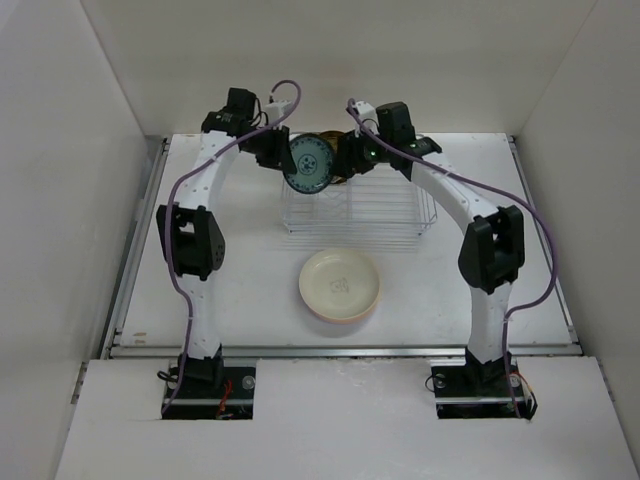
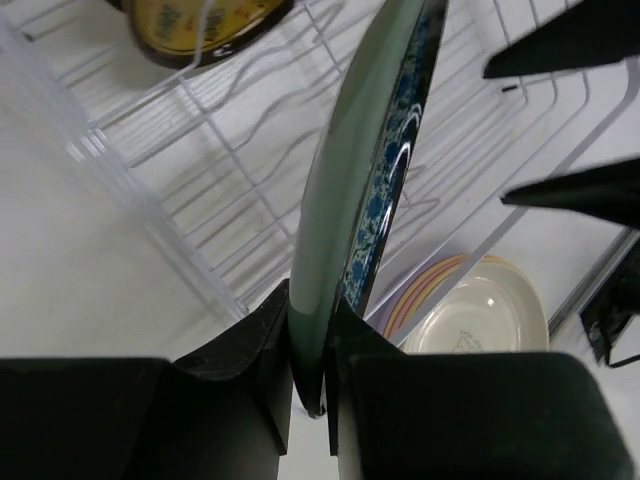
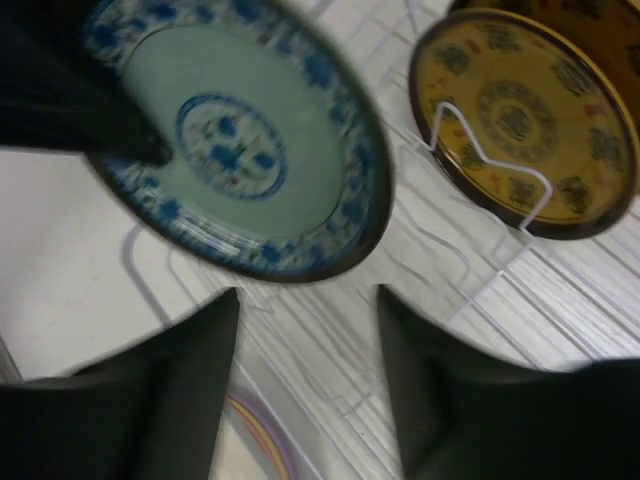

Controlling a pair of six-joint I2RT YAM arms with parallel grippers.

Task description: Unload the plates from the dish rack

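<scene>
Currently clamped in left claw (image 2: 310, 320), by rim: blue-grey patterned plate (image 1: 307, 163), count one, on edge over dish rack (image 1: 390, 215), face toward right claw (image 3: 307, 295). Right claw spread, empty, just beside it. Slotted in rack: brown-and-yellow plate (image 3: 520, 120), one sure, second unclear. Stacked on tabletop (image 1: 250, 290) nearer arm bases: cream plate (image 1: 340, 283) topmost, others beneath, count unclear.
</scene>
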